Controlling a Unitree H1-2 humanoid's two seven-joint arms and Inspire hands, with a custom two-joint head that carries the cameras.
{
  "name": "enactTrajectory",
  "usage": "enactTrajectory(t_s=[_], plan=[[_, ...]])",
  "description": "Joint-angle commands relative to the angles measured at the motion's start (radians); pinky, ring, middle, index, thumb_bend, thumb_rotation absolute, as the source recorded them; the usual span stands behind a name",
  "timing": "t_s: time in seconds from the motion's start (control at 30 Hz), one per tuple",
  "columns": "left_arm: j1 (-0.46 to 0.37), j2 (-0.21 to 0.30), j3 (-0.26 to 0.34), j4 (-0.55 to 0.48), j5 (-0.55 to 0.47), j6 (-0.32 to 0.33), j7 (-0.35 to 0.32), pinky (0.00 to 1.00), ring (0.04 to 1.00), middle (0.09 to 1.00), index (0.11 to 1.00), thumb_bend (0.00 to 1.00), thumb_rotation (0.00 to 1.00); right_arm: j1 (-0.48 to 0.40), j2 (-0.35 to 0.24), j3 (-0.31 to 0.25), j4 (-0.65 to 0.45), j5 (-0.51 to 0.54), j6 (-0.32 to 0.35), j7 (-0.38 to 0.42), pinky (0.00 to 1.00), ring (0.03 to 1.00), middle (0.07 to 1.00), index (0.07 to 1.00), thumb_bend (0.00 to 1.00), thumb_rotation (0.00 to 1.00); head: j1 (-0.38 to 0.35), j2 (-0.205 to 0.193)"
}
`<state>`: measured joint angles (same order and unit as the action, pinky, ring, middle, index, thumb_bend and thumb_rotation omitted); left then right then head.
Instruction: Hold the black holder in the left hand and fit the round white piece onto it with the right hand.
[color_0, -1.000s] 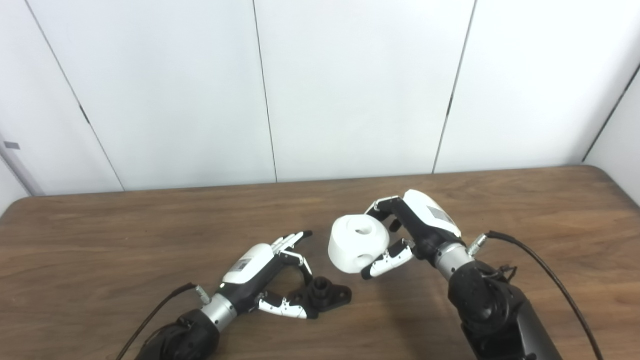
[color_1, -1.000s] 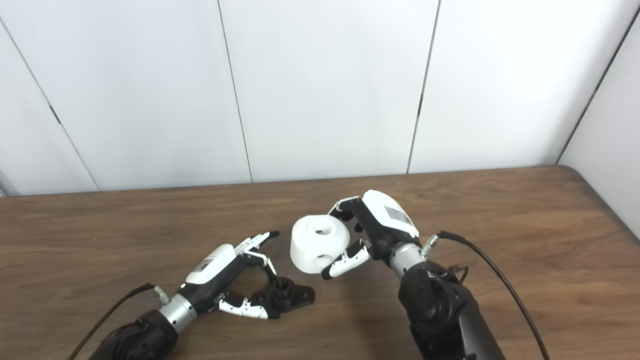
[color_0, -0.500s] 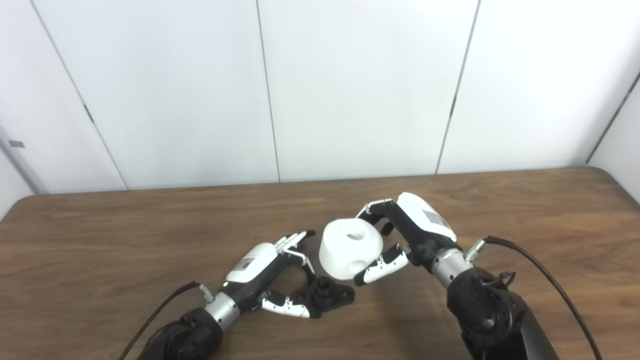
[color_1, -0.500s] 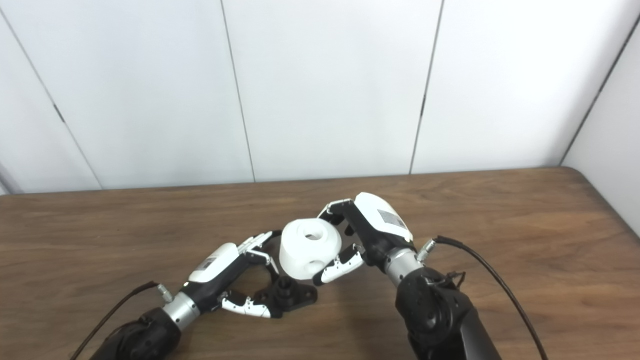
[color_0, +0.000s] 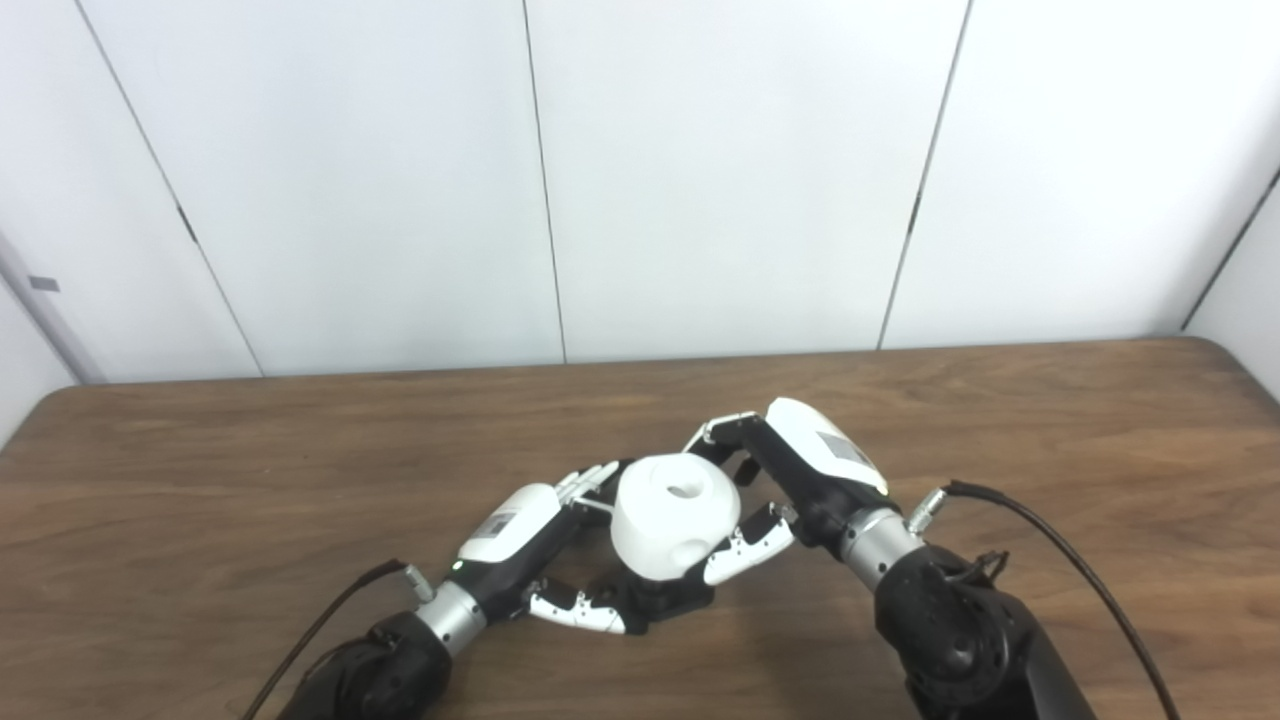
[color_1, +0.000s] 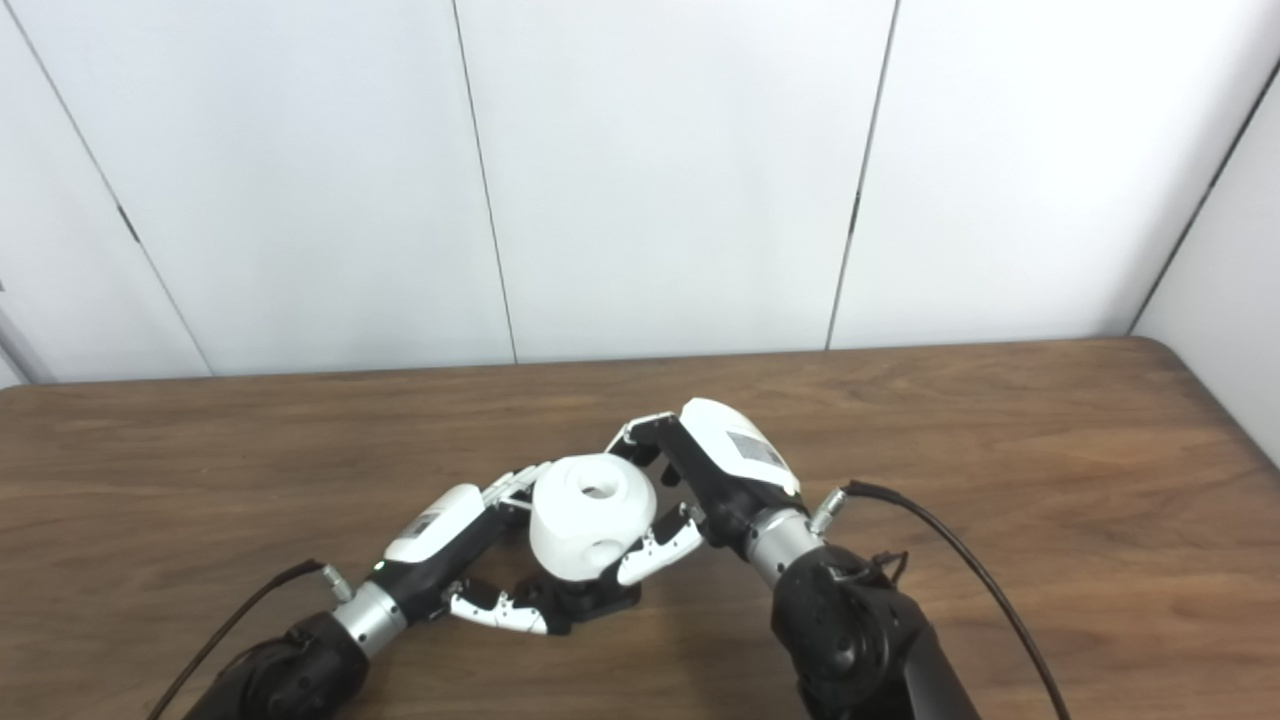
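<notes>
White round piece (color_0: 672, 516) now directly over the black holder (color_0: 668, 601) instead of off to its right, right hand (color_0: 790, 482) clamped around it, left hand (color_0: 530, 540) pinching the holder above the wooden table (color_0: 200, 500), as before.

round white piece (color_0: 672, 515) over black holder (color_0: 672, 603), holder above table

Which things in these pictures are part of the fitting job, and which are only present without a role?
Part of the job:
- black holder, in the left hand
- round white piece, in the right hand, above the holder

Only present:
- wooden table
- black cable on the right arm
- white wall panels
</notes>
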<state>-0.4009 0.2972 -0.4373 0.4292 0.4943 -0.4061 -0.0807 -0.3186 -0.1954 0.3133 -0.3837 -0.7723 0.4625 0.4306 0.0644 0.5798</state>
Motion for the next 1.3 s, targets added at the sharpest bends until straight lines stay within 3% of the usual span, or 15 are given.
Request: enactTrajectory(t_s=[0.0,1.03,1.27], plan=[[0.045,-0.022,-0.041,0.057,0.06,0.095,-0.052,1.0,1.0,1.0,0.485,0.52,0.06,-0.048,0.003,-0.001,-0.015,-0.005,-0.032,-0.021,0.59,0.715,0.706,0.481,0.52,0.13,0.001,0.001],[0.044,-0.024,-0.046,0.022,0.053,0.118,-0.068,1.0,1.0,1.0,0.484,0.52,0.06,-0.108,-0.068,0.022,0.04,0.022,-0.078,0.014,0.65,0.729,0.709,0.481,0.52,0.14,0.015,0.022],[0.044,-0.028,-0.043,0.016,0.045,0.126,-0.071,1.0,1.0,0.999,0.484,0.52,0.06,-0.115,-0.086,0.043,0.045,0.018,-0.098,0.029,0.63,0.718,0.709,0.481,0.52,0.13,0.02,0.027]])
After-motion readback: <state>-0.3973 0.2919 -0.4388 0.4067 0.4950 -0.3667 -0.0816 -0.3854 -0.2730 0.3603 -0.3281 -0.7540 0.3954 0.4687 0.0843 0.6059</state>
